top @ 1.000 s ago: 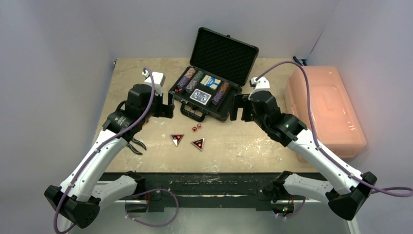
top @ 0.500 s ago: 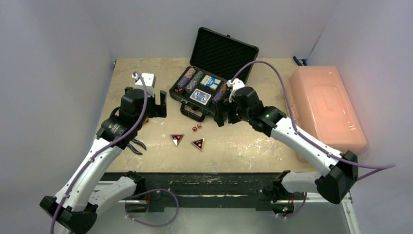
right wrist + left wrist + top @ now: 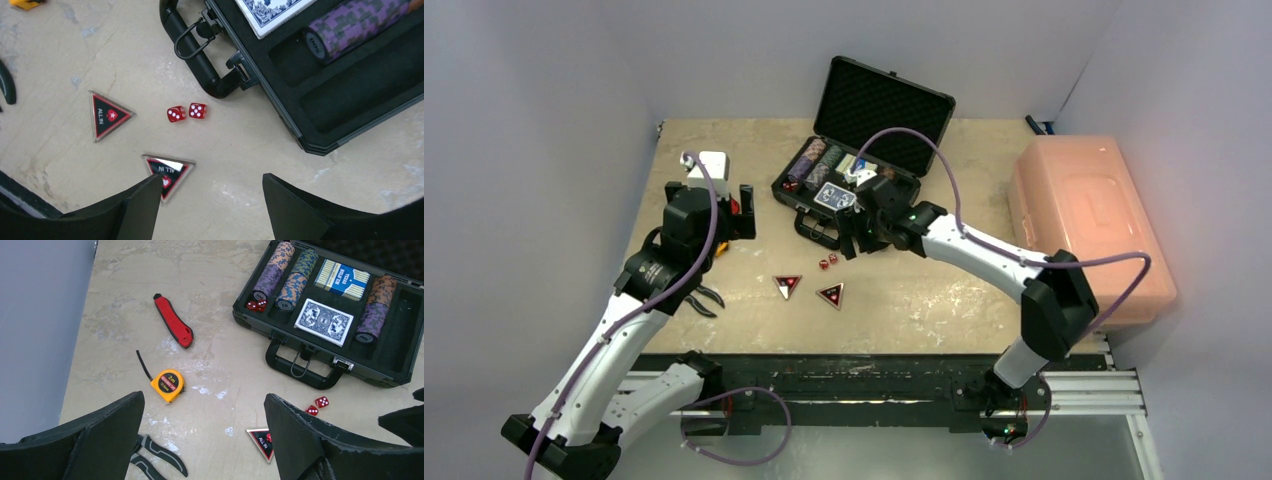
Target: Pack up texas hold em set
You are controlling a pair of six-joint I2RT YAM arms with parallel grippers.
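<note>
Big swing by the right gripper (image 3: 856, 232) over the last second: gone from off the right end of the briefcase (image 3: 886, 105) to hanging above the table (image 3: 924, 290), just in front of the handle (image 3: 205, 75). Left gripper (image 3: 746, 208) pulled back at the same time, away from the case's left corner and further out to the left. Reads like handing the loose bits over to the right arm.

Still out on the table: two red dice (image 3: 176, 114) side by side just below the handle, plus two triangular ALL IN buttons (image 3: 107, 116), one left of the dice and one nearer the arm. Already sitting in the foam: chip stacks (image 3: 272, 275), both card decks (image 3: 324, 321) and a second pair of dice (image 3: 256, 305). Lid up, so probably a fair way from done.

Right jaws wide apart, gripping nothing, touching nothing, with the nearer button partly tucked behind one fingertip (image 3: 145, 195) in the wrist view. Left jaws spread wide too, empty, hanging above the table near a tape measure (image 3: 167, 386), with a red utility knife (image 3: 173, 327) and pliers (image 3: 155, 460) close by.
</note>
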